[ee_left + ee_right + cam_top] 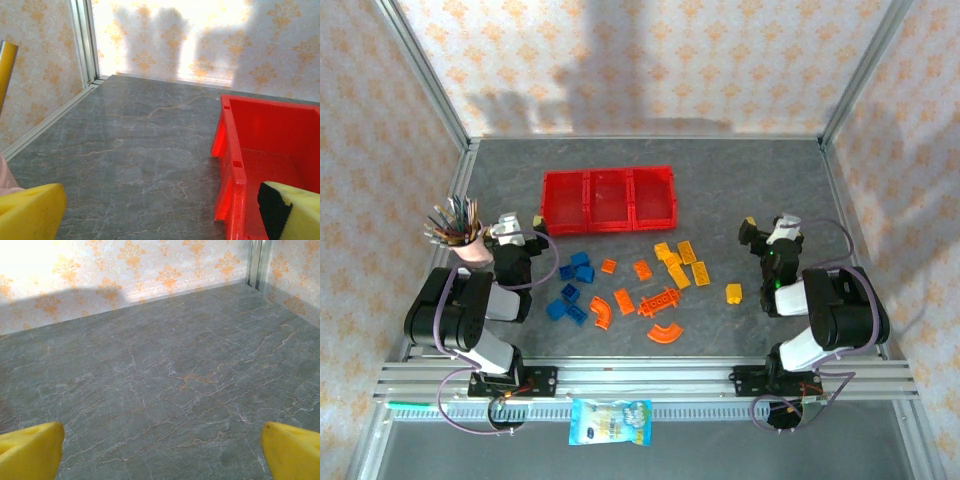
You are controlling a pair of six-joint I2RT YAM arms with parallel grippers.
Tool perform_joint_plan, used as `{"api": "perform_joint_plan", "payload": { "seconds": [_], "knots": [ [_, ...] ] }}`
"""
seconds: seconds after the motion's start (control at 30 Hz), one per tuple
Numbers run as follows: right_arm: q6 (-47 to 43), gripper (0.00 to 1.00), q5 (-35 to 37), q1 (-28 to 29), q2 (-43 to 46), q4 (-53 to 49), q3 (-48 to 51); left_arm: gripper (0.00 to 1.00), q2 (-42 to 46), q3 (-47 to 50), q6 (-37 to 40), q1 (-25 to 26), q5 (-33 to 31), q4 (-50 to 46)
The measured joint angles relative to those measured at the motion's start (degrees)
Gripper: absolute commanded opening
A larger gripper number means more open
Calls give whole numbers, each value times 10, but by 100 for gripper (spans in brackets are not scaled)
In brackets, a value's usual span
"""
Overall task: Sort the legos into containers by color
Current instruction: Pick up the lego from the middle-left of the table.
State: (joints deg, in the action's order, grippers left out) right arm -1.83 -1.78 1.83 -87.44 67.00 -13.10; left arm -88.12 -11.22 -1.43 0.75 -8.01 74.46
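Note:
The legos lie loose on the grey table in front of the arms: blue ones (573, 272) at the left, orange arcs and a strip (658, 300) in the middle, yellow ones (677, 262) to the right, one yellow (733, 293) apart. Behind them stands the red three-compartment tray of containers (610, 171), all of them bare inside; its left end wall (231, 150) is close to my left wrist. My left gripper (520, 223) (160, 215) is open over bare table, left of the tray. My right gripper (767, 230) (161, 452) is open over bare table, right of the bricks.
A pink cup of pens (460, 238) stands right beside the left arm. Metal frame posts and patterned walls close in the table at left, back and right. A snack packet (610, 421) lies below the front rail.

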Motion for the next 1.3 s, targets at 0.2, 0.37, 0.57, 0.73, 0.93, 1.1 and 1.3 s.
{"api": "perform_joint_plan", "payload": {
  "seconds": [0.2,0.37,0.57,0.73,0.93,1.1,1.3],
  "knots": [
    [0,100,-2,0,2,0,0,100,1,0,0,0,-4,0],
    [0,100,-7,0,42,-28,-2,100,48,1,-1,0,-4,-15],
    [18,100,-7,-2,130,-131,-40,100,140,-3,-12,0,-3,-89],
    [58,100,-11,-14,206,-225,-60,100,223,-16,-60,0,-3,-176],
    [169,100,-12,-17,287,-353,-106,100,304,-36,-163,-1,-3,-266],
    [251,100,-45,-23,304,-435,-111,100,350,-33,-254,-6,-1,-306],
    [276,100,-88,-10,301,-515,-113,99,379,-49,-330,-9,18,-429]
  ]
}}
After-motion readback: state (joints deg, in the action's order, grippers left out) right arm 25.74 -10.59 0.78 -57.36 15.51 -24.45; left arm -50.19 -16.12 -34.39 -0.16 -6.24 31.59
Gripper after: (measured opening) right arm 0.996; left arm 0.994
